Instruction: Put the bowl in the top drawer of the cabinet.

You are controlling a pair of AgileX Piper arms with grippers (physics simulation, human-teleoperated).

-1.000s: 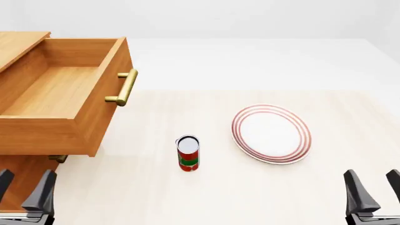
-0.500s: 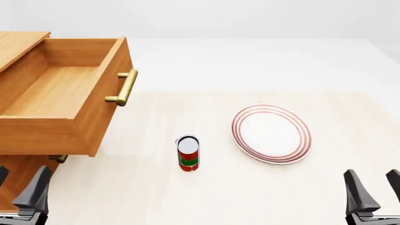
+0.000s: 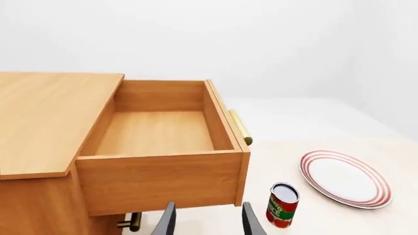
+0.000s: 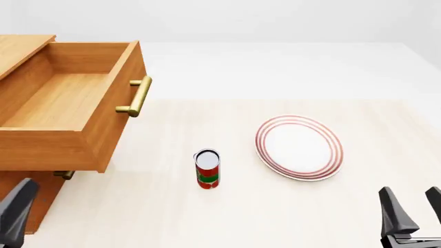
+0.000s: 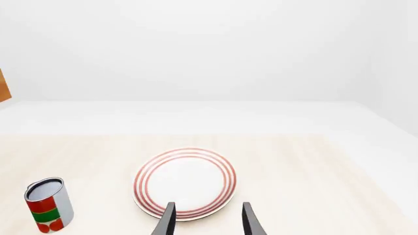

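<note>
The bowl is out of view in every frame. The cabinet [image 4: 24,46] stands at the table's left, and its top drawer [image 4: 62,103] is pulled out and empty, with the brass handle [image 4: 138,96] on its front. The left wrist view looks into that same drawer [image 3: 156,132] from in front. My left gripper [image 3: 207,223] is open and holds nothing; in the front view only one of its fingers [image 4: 17,209] shows, at the bottom left below the drawer. At the bottom right, my right gripper [image 4: 415,212] is open and empty, short of the plate.
A red and green can [image 4: 207,169] stands upright mid-table. A flat white plate with red rings [image 4: 299,147] lies to its right, ahead and to the left of the right gripper [image 5: 207,223]. The lower drawer's brass handle [image 4: 63,174] peeks out under the open drawer.
My left gripper has slid leftward along the bottom edge, leaving one finger in the front view. The right gripper, drawer, can and plate have not moved.
</note>
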